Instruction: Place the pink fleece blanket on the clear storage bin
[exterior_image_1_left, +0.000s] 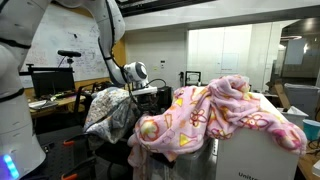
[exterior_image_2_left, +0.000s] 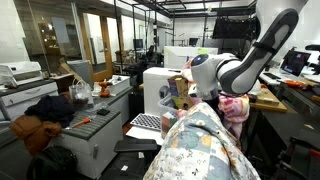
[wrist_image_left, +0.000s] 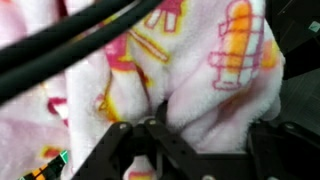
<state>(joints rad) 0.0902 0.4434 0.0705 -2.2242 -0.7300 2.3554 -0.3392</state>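
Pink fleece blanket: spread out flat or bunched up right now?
Bunched, not spread. In an exterior view the pink fleece blanket sits as a crumpled heap with deep folds; the wrist view shows puckered fleece.

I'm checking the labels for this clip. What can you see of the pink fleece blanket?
The pink fleece blanket is soft, fuzzy pink cloth printed with yellow, cream and orange cartoon shapes. It lies bunched and draped in deep folds over something hidden, reaching over a white box. A grey-white patterned blanket sits beside it. The gripper is at one fold; whether it grips is unclear.
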